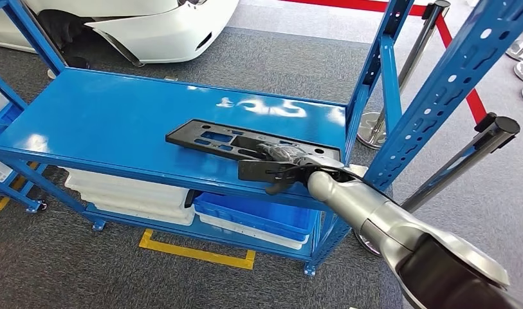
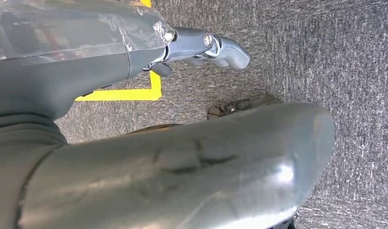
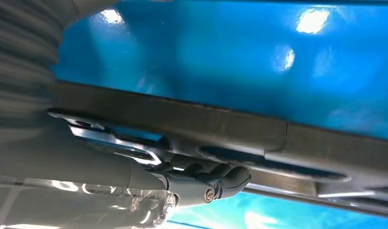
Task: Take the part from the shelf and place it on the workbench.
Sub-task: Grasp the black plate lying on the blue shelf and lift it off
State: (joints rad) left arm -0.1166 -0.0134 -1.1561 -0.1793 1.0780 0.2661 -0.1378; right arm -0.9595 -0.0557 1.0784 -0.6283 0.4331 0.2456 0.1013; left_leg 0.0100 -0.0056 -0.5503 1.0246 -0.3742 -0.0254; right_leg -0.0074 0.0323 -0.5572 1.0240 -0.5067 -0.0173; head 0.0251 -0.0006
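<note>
The part (image 1: pixel 210 136) is a long flat black plastic piece with cut-outs, lying on the blue shelf board (image 1: pixel 104 122) near its front right edge. My right hand (image 1: pixel 281 164) comes in from the right and grips the part's near right end, dark fingers over the top and thumb at the board's front edge. In the right wrist view the part (image 3: pixel 192 121) runs across as a dark bar against the blue board, with my right hand's fingers (image 3: pixel 201 183) curled against its edge. My left hand (image 2: pixel 182 162) hangs over grey carpet and holds nothing, its fingers apart.
Blue shelf uprights (image 1: pixel 439 96) stand close on the right of my arm. White bins (image 1: pixel 130 193) and a blue bin (image 1: pixel 258 215) fill the lower shelf. A stanchion post (image 1: pixel 464 158) with a red belt stands right. A white car (image 1: pixel 149 26) is behind; yellow tape (image 1: pixel 194 252) marks the floor.
</note>
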